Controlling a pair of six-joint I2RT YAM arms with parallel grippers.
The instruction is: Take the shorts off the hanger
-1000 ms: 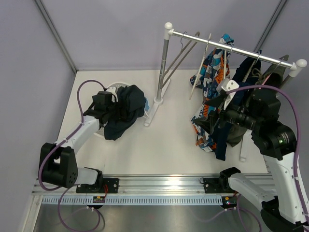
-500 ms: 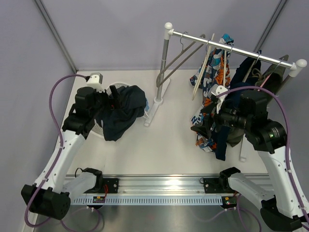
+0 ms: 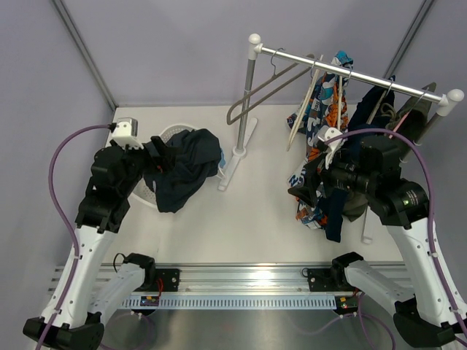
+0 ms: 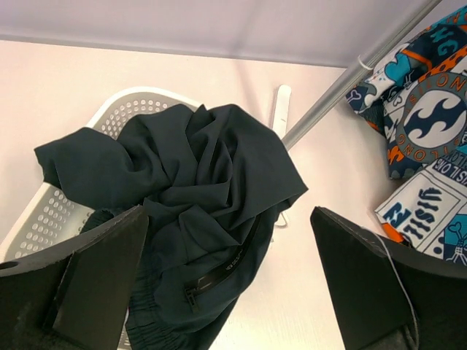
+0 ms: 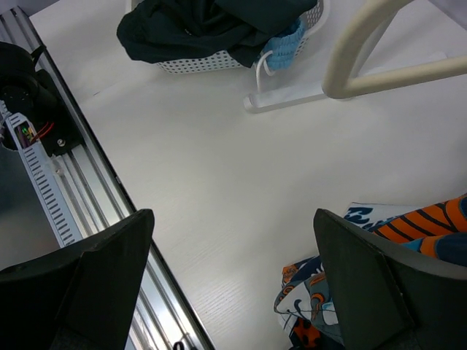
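Looking at this one, the dark shorts (image 3: 182, 164) are off the rack and heaped over the white basket (image 3: 169, 133) in the upper left of the overhead view, spilling past its lower rim onto the table (image 3: 248, 226). A scrap of the light blue shorts (image 5: 283, 45) pokes out of the basket at the top of the right wrist view.

The left gripper (image 4: 228, 213) hangs above the pile with its fingers spread wide and nothing between them, so I'd guess that drop is done. The right gripper (image 5: 233, 213) is spread and empty too. It sits in the right half of the overhead frame, just beside the patterned garment (image 3: 315, 120) hanging from the rail (image 3: 350, 73). A dark garment (image 3: 334, 219) hangs there as well, can't tell if it's more shorts.

Room-wise, the middle of the table is bare, so there's plenty of swing space between the arms. The tight spots are the rack post (image 3: 246, 109) standing right next to the basket, plus the crowded hangers (image 3: 306, 95) around the right arm.
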